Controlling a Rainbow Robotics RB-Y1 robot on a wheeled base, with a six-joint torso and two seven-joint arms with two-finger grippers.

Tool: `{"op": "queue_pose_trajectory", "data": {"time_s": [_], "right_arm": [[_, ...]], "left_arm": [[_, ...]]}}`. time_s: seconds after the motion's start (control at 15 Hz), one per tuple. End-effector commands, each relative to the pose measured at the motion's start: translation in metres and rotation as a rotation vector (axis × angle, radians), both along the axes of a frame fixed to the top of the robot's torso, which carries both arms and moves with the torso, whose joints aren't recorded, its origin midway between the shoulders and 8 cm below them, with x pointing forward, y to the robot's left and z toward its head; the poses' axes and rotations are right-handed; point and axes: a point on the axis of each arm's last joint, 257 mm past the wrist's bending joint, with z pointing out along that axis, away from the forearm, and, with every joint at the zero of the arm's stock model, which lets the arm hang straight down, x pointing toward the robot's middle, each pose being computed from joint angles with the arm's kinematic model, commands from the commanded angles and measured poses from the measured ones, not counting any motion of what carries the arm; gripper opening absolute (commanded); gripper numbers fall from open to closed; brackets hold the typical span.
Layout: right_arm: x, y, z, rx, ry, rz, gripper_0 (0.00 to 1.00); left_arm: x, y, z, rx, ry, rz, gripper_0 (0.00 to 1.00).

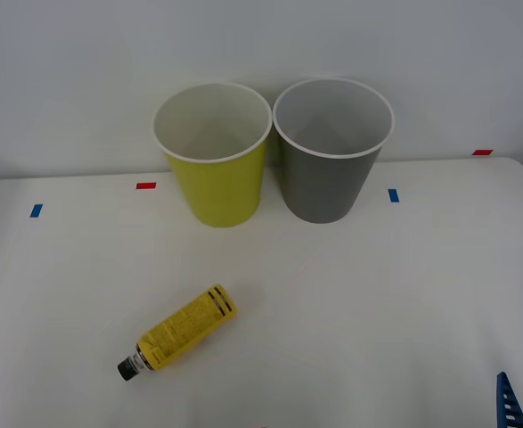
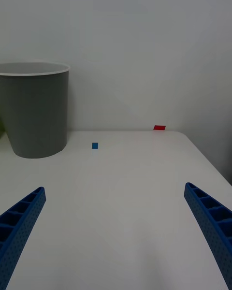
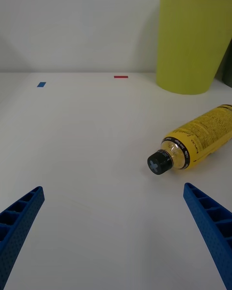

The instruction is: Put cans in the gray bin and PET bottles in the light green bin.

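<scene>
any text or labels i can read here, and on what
No text reads clearly enough to quote.
PET bottle: black print on its yellow label, too small and blurred to read.
Bottle cap: a pale cross-shaped mark, no letters.
Light green bin and gray bin: no print visible.
Tape marks on the table: plain red and blue, no writing.

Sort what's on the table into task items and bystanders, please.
Task items: PET bottle lying on its side; light green bin; gray bin; open left gripper near the bottle; open right gripper.
Bystanders: blue tape marks and red tape marks on the table.
</scene>
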Motion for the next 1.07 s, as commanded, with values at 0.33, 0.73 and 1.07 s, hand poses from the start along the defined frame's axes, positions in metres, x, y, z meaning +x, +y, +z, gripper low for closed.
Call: {"op": "queue_pose_trajectory", "data": {"time_s": [0.33, 0.73, 1.07], "right_arm": [[0.0, 0.0, 0.0, 0.0, 0.0, 0.0, 1.0], [0.0, 0.0, 0.0, 0.0, 0.0, 0.0, 1.0], [0.0, 0.0, 0.0, 0.0, 0.0, 0.0, 1.0]], "left_arm": [[0.0, 0.0, 0.0, 0.0, 0.0, 0.0, 1.0], [0.0, 0.0, 0.0, 0.0, 0.0, 0.0, 1.0], [0.0, 0.0, 0.0, 0.0, 0.0, 0.0, 1.0]]}}
